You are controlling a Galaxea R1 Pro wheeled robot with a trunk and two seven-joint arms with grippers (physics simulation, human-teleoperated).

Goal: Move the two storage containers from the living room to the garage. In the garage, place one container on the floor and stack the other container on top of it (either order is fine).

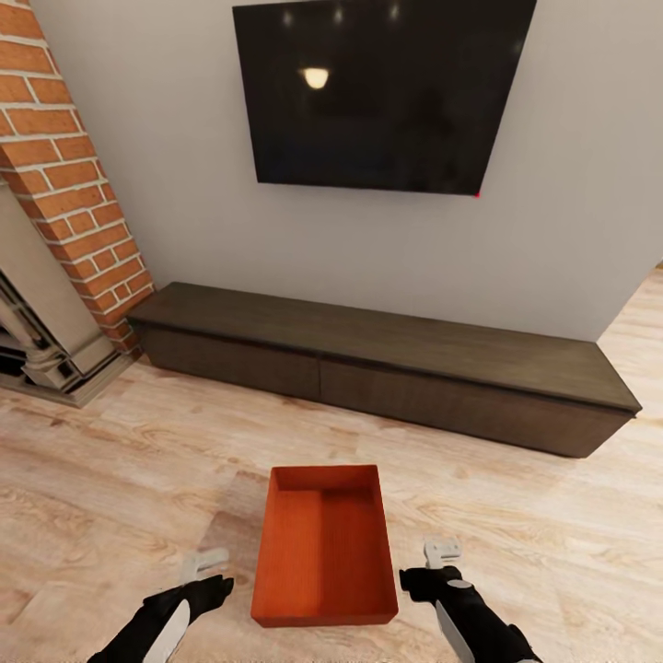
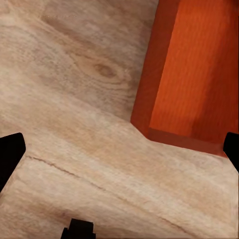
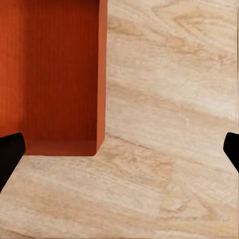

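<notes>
One orange-red storage container [image 1: 324, 545] sits on the wood-plank floor [image 1: 110, 479], long axis running 12 to 6. The left hand [image 1: 204, 564] flanks it at 9, the right hand [image 1: 443, 554] at 3, about equally near, both spread wide and empty.

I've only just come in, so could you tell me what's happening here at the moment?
The robot stands in the living room over one orange-red storage container sitting on the wood-plank floor in front of the long dark bench. Its left hand and right hand hang on either side of the box, both open and not touching it. Nothing is lifted yet.
</notes>
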